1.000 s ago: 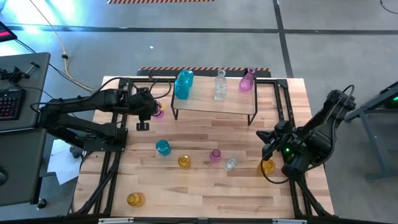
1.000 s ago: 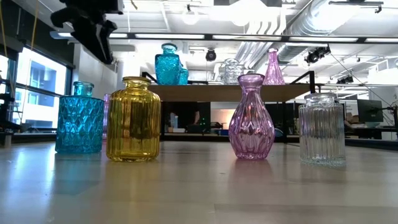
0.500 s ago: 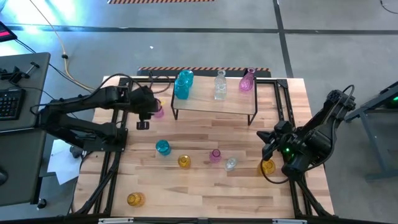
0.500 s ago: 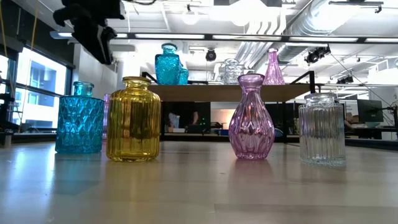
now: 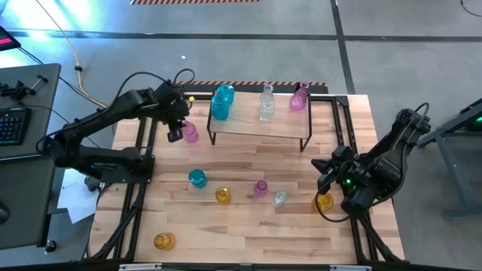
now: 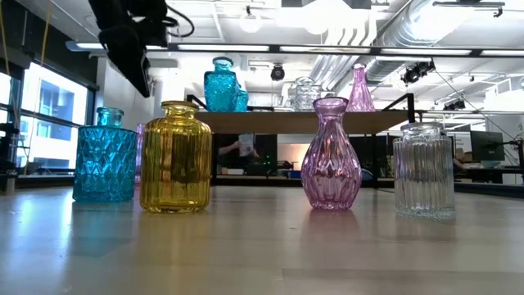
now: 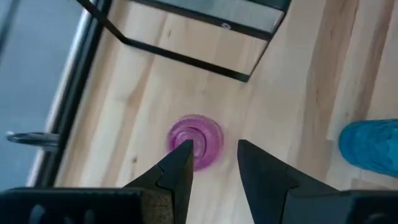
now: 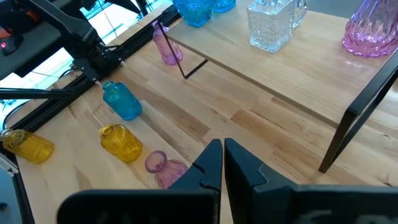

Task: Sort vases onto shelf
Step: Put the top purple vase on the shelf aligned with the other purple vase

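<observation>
Three vases unmoved on shelf; left hand nearer pink vase.

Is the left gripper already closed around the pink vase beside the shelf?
No. The left gripper hangs open above the pink vase, its fingers not touching it.

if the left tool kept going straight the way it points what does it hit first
Probably the pink vase on the table: the left tool points down with open fingers right above it, beside the shelf.

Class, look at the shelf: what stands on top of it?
On the shelf stand a teal vase, a clear vase and a pink vase. Nothing looks covered.
</observation>
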